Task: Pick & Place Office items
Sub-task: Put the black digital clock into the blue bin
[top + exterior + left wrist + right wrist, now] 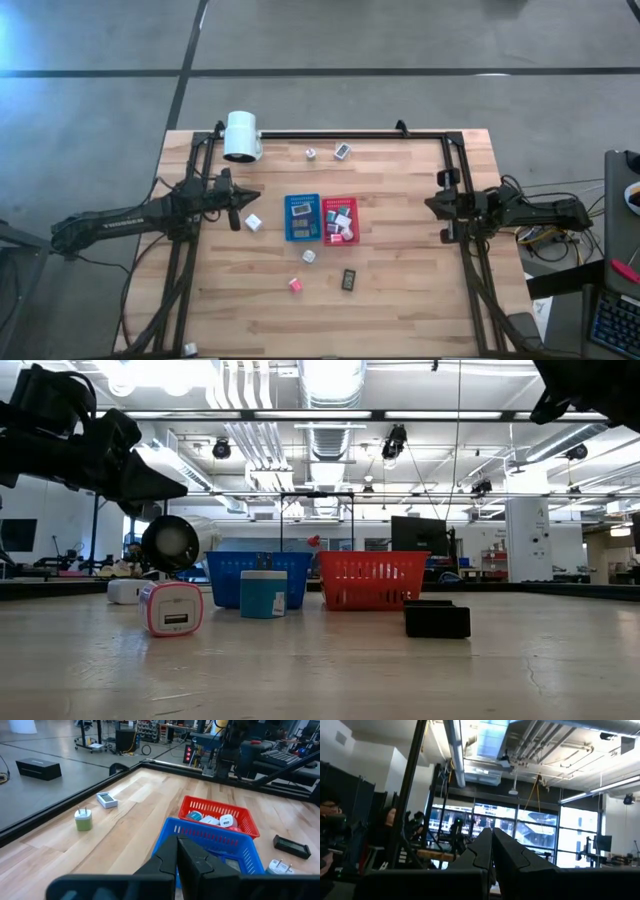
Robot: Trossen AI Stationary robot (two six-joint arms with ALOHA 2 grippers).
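Observation:
Small office items are scattered on the wooden table: a white cube (253, 222) near my left gripper, another white cube (309, 256), a pink one (296, 285), a dark flat rectangle (349, 279), and two pieces near the far rail (311, 153) (342, 150). More lie in the blue tray (302, 217) and the red tray (340, 220). My left gripper (240, 207) is shut and hovers left of the blue tray (215, 845), above the table. My right gripper (492, 840) is shut and parked at the table's right side (445, 205), pointing up into the room.
A big white cylinder (241, 135) lies at the far left corner. A black frame rail (330, 134) runs along the far edge and down both sides. Bare wood lies between the trays and the right arm. In the low view a pink-edged cube (172, 608) stands nearest.

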